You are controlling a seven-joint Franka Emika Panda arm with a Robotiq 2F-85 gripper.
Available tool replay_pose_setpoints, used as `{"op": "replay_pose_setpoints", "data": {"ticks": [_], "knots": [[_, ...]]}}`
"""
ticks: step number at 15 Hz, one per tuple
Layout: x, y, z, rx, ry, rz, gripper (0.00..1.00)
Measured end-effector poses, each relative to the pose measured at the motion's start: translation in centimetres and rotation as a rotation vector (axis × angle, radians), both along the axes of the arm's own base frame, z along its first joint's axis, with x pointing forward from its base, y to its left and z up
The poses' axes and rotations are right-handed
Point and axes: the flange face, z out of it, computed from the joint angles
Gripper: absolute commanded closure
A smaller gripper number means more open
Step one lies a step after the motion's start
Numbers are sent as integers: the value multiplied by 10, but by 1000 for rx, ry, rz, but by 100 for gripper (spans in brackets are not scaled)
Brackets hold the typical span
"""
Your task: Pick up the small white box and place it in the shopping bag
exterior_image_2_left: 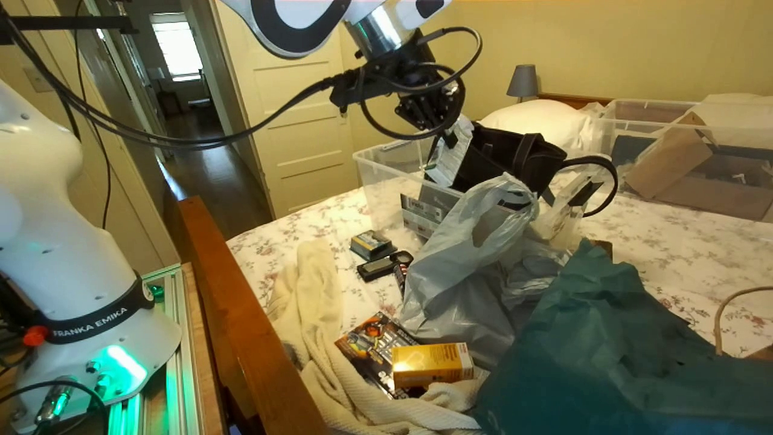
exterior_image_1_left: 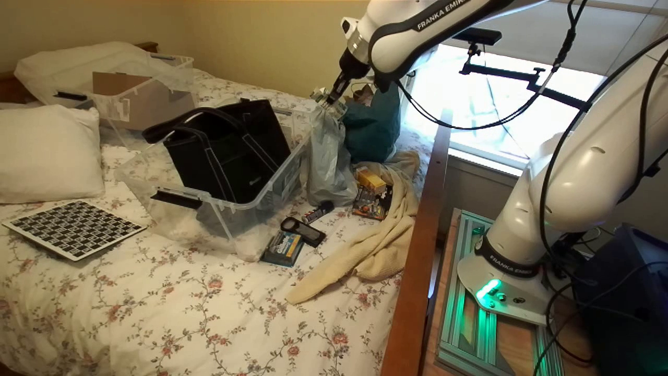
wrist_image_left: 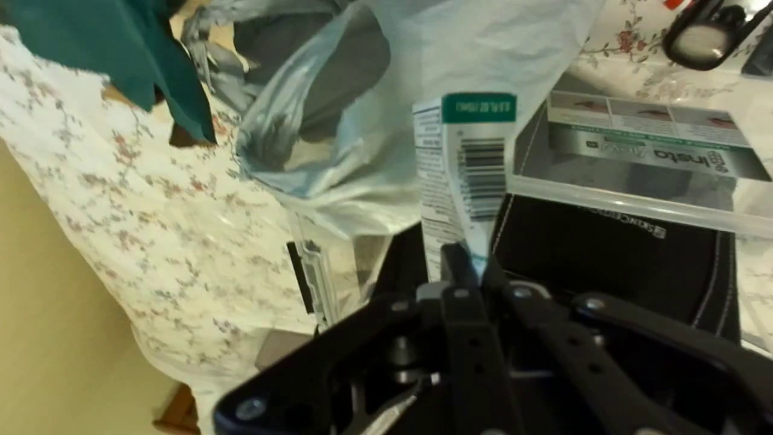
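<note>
Jutting from the fingers (wrist_image_left: 457,267), the small white box (wrist_image_left: 462,175) is pinched between them

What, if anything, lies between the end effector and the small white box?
Nothing: in the wrist view the end effector is closed right on one end of the small white box.

2 clear plastic bins (exterior_image_1_left: 279,193). 1 each: boxy black soft-sided shopping bag (exterior_image_1_left: 224,151), grey plastic bag (exterior_image_2_left: 459,296), teal bag (exterior_image_2_left: 598,350), small white barcoded box (wrist_image_left: 462,175), oblong yellow box (exterior_image_2_left: 432,365), black-and-white checkered board (exterior_image_1_left: 73,228).
</note>
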Motion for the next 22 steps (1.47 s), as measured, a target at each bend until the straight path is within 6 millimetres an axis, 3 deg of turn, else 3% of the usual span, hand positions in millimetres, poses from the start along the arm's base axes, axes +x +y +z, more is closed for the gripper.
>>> {"op": "replay_pose_setpoints", "data": {"ticks": [9, 10, 14, 18, 22], "knots": [[41, 69, 34, 105, -205, 359, 99], [44, 71, 35, 118, -218, 381, 95], [60, 62, 25, 111, -207, 402, 95], [63, 64, 22, 109, -199, 404, 99], [73, 83, 11, 171, -161, 461, 99]]}}
